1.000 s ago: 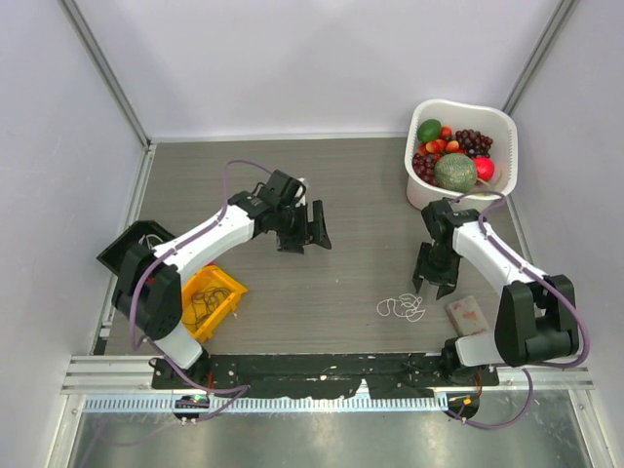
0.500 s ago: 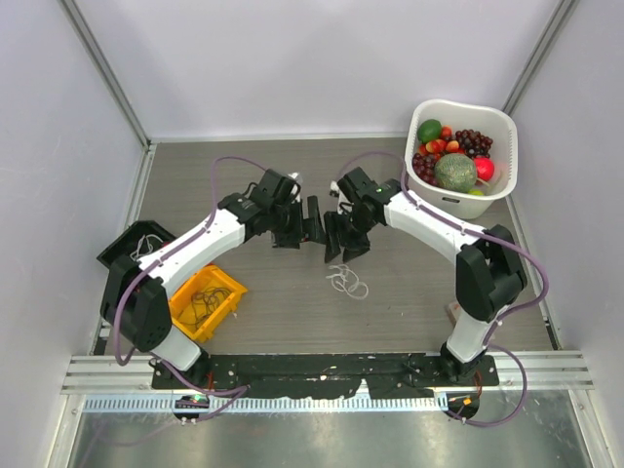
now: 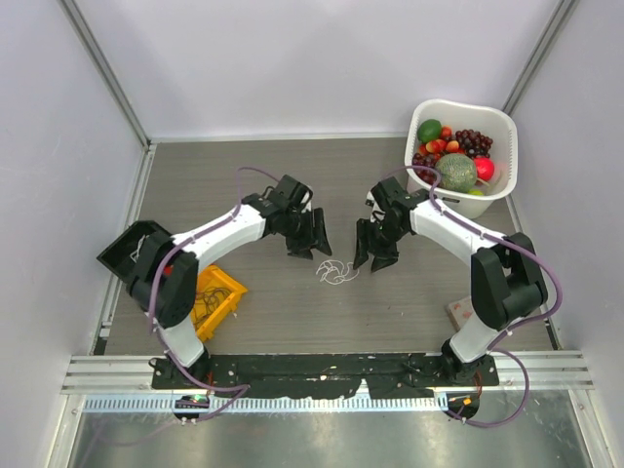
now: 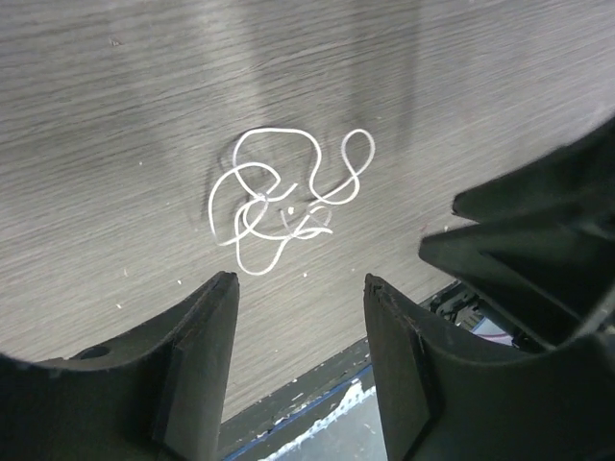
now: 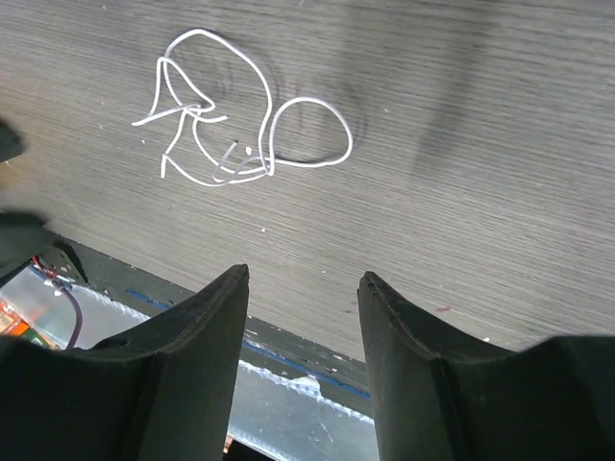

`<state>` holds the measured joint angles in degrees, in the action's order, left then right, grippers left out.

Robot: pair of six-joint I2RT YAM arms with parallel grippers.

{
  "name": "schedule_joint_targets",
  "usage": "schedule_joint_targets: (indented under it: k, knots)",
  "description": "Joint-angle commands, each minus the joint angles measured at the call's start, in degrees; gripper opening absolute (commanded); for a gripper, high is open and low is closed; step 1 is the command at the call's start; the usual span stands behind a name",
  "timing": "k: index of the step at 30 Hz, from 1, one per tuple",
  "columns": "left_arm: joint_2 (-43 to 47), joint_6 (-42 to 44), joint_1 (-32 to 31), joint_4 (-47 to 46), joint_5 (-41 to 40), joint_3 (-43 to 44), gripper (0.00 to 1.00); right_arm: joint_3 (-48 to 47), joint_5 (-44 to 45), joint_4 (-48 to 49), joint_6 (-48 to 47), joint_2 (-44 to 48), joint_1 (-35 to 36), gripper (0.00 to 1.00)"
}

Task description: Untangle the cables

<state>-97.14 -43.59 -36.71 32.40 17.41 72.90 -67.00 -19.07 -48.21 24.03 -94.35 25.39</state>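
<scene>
Grey wood-grain table [image 3: 195,175] inside white walls. One small tangle of thin white cable [image 3: 334,274] lies loose on the boards at mid-table, between the two claws and a little nearer the near edge than either. Its loops stretch more left-to-right than near-to-far. On its left the left claw [image 3: 318,244] hangs just beside it, fingers spread and empty. The right claw [image 3: 376,257], likewise spread and empty, sits just as close, so either arm looks handy. Counted: one tangle, two claws, one yellow bin [image 3: 237,290] of dark wires at near left.
</scene>
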Motion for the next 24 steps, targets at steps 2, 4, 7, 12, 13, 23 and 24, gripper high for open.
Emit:
schedule_joint_targets:
  k: [2, 4, 7, 12, 13, 23, 24]
  knots:
    - [-5.77, 1.05, -0.38, -0.32, 4.57, 3.21, 0.53, 0.91, -3.52, 4.52, -0.56, 0.84, 0.72, 0.53]
    - [-7.00, 3.24, -0.29, 0.90, 3.25, 3.73, 0.45, 0.56, -3.52, 4.96, -0.74, -0.13, 0.72, 0.53]
    - [-8.67, 6.58, -0.29, 3.36, 1.93, 4.97, 0.42, 0.03, -4.92, 5.14, -0.57, -0.75, 0.72, 0.52]
    - [-10.34, 9.23, -0.47, 3.72, 2.10, 4.35, 0.48, 0.65, -7.12, 6.28, -0.21, -0.84, 0.72, 0.50]
    - [-11.04, 9.32, -0.56, 3.72, 2.80, 4.35, 0.49, 0.47, -7.30, 6.37, -0.21, -1.10, 0.72, 0.50]
    - [-14.39, 9.32, -3.10, 2.93, 3.25, 4.35, 0.45, -0.76, -10.46, 7.87, 0.31, -3.91, 1.07, 0.49]
    - [-14.56, 9.32, -3.02, 2.76, 3.25, 4.53, 0.42, -0.94, -10.46, 7.95, 0.31, -4.18, 1.33, 0.49]
